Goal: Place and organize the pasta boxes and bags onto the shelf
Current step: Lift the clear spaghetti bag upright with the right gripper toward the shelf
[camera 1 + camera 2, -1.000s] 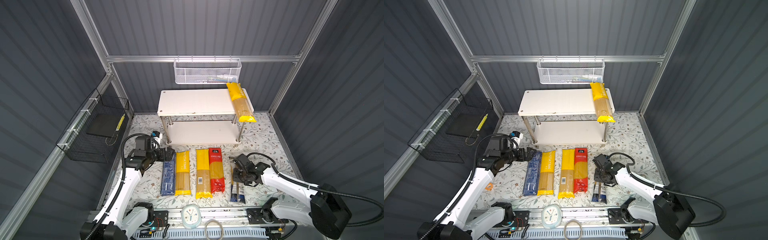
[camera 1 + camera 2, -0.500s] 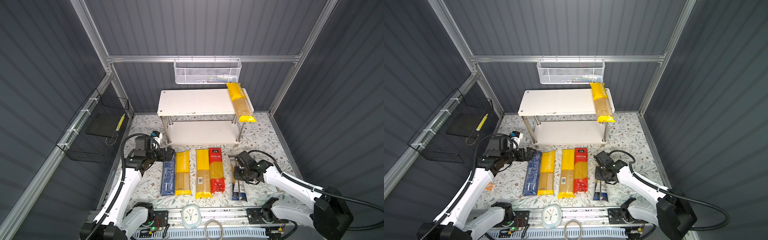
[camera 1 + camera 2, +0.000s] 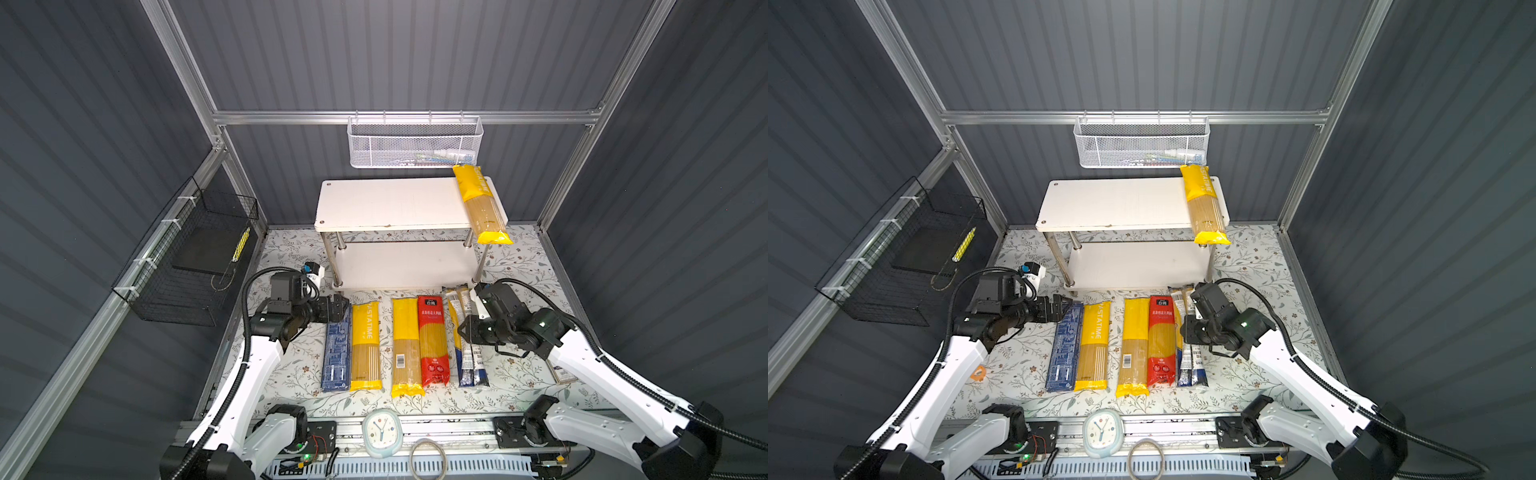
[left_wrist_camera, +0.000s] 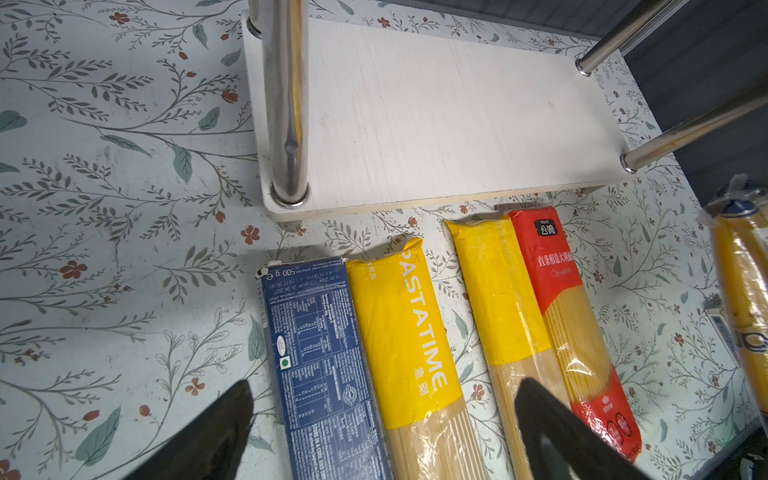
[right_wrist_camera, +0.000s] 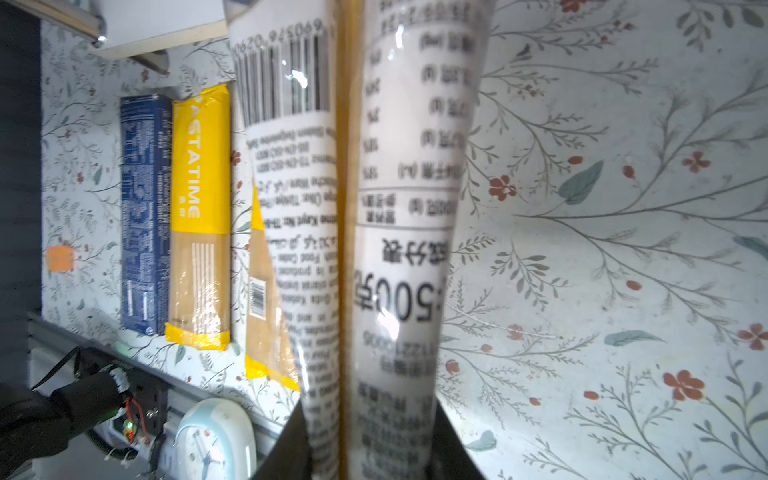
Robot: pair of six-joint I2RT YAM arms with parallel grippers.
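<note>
Your shelf (image 4: 436, 116): white board, matt, faint grain. Its posts (image 4: 286, 104): polished metal, mirror-bright. The clear bag (image 5: 395, 208): thin plastic film, glossy; you get glare spots on it. The PASTATIME bag (image 4: 409, 332) and red bag (image 4: 557, 266): same shiny film. The carton (image 4: 316, 353): matt printed card, one corner frayed. The table cover (image 4: 104, 208): smooth, printed, low sheen.

Five pasta bags (image 3: 471, 368), one box (image 3: 336, 353), one shelf (image 3: 390, 203), two baskets (image 3: 415, 143)

A robotics lab test cell: grey ribbed wall panels (image 3: 395, 54) in an aluminium profile frame (image 3: 399, 117) enclose a floral-covered table (image 3: 519, 266) with white robot arms (image 3: 249, 374) mounted on a front rail (image 3: 449, 428).
</note>
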